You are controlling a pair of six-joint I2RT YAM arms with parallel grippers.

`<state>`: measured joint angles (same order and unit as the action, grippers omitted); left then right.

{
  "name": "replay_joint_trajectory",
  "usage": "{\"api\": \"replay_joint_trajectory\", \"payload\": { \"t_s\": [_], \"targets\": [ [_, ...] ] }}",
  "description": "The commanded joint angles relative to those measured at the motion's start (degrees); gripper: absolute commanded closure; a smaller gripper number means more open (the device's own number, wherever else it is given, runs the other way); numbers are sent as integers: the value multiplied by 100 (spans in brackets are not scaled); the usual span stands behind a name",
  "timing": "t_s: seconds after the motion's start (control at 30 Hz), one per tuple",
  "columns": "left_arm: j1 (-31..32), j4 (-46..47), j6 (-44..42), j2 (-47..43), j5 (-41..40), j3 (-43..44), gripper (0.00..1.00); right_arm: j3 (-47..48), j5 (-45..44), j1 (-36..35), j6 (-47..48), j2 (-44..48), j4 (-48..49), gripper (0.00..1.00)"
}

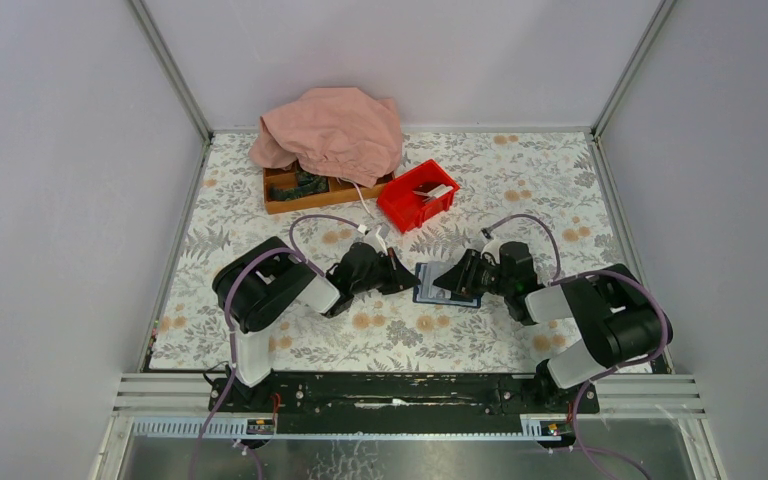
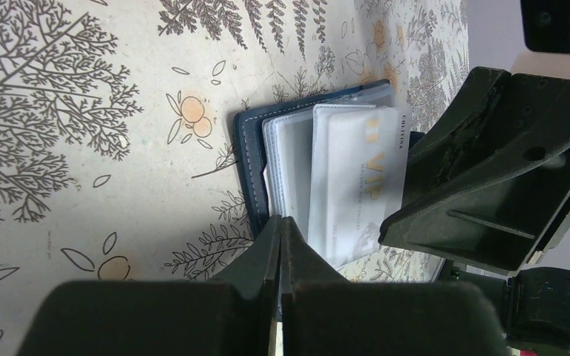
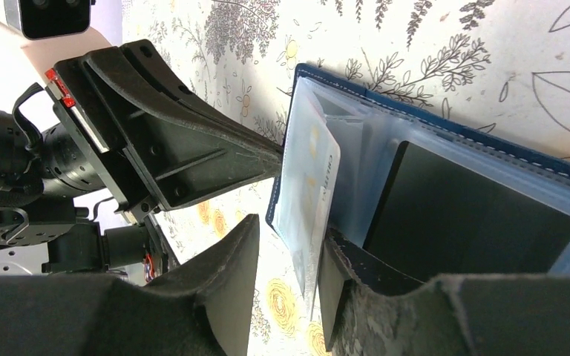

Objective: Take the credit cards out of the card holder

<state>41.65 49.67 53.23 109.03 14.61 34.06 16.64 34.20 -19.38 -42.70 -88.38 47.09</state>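
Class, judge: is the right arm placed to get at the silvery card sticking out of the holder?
Probably yes: the right gripper is open with its fingers either side of the card, nothing between, while the shut left gripper sits at the holder's edge.

Left gripper [image 2: 279, 231], fingers pressed together, touches the edge of an open card holder [image 2: 248, 148]; a pale VIP card [image 2: 358, 178] sticks out.

The floral bench [image 1: 520, 180] carries the holder [image 1: 428, 286] at centre, red bin [image 1: 396, 212] at 12 o'clock, tray [image 1: 290, 206] at 11.
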Motion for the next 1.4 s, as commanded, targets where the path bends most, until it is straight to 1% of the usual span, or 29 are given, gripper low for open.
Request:
{"api": "replay_joint_trajectory", "payload": {
  "t_s": [0.0, 0.2, 0.8, 0.83, 1.0, 1.07, 1.27, 1.37],
  "targets": [
    [54, -281, -72, 201, 23, 25, 100, -21, 229, 103, 86, 201, 152, 60],
    [24, -295, -76, 180, 9, 13, 100, -47, 225, 183, 200, 402, -113, 60],
    [4, -206, -45, 203, 66, -26, 100, -32, -292, 331, 864, 1179, -1561, 61],
    [2, -210, -49, 208, 63, -23, 100, -26, -340, 337, 896, 1213, -1648, 65],
    [1, -192, -49, 217, 66, -22, 100, -13, -554, 343, 986, 1305, -1929, 91],
    [1, -186, -50, 215, 68, -27, 100, -12, -579, 349, 991, 1301, -1956, 99],
    [1, -186, -41, 193, 61, -35, 100, -3, -593, 351, 1016, 1358, -2019, 100],
    [1, -201, -41, 106, 96, -43, 100, 13, -719, 368, 1061, 1570, -2262, 100]
  ]
}}
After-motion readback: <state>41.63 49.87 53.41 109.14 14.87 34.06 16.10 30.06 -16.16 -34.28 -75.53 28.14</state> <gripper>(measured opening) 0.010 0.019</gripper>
